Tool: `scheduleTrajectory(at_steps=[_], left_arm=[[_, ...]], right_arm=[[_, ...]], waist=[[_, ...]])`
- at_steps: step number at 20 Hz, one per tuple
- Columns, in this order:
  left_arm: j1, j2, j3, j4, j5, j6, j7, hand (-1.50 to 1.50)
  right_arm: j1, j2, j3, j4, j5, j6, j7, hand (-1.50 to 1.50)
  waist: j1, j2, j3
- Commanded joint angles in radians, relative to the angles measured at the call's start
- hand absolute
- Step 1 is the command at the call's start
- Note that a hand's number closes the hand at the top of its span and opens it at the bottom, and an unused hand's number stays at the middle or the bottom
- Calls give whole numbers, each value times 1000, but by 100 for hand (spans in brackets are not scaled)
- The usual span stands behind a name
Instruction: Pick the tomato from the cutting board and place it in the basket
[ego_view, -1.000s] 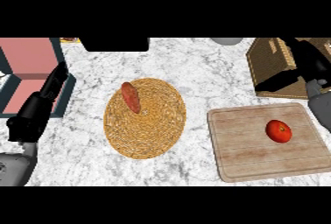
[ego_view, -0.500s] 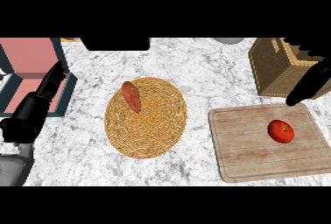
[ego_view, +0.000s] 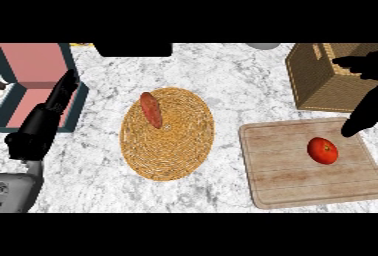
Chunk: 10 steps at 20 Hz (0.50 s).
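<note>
Sitting untouched on our wooden cutting board (ego_view: 306, 167), the tomato (ego_view: 322, 150) lies toward the board's far right, free on every side for a grasp from above. Our right hand (ego_view: 359, 112) hangs just beyond the tomato, one dark finger pointing down near the board's far edge; we cannot tell whether it is spread. The wicker basket (ego_view: 325, 77) waits just past the board. Well left of the board, a sweet potato (ego_view: 151, 110) lies on a woven mat (ego_view: 167, 134). Our left hand (ego_view: 52, 117) rests farther left, fingers straight.
</note>
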Motion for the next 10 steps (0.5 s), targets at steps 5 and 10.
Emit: scheduleTrajectory(at_steps=[5,10], left_arm=[[-3,-19,8,-44,-30,10,58,0],[9,-23,14,-58,-33,-2,42,0]], right_arm=[[130,35,48,-20,59,56,20,-150],[161,45,63,66,121,54,-45,-150]], waist=[[3,1,1],[13,5,1]])
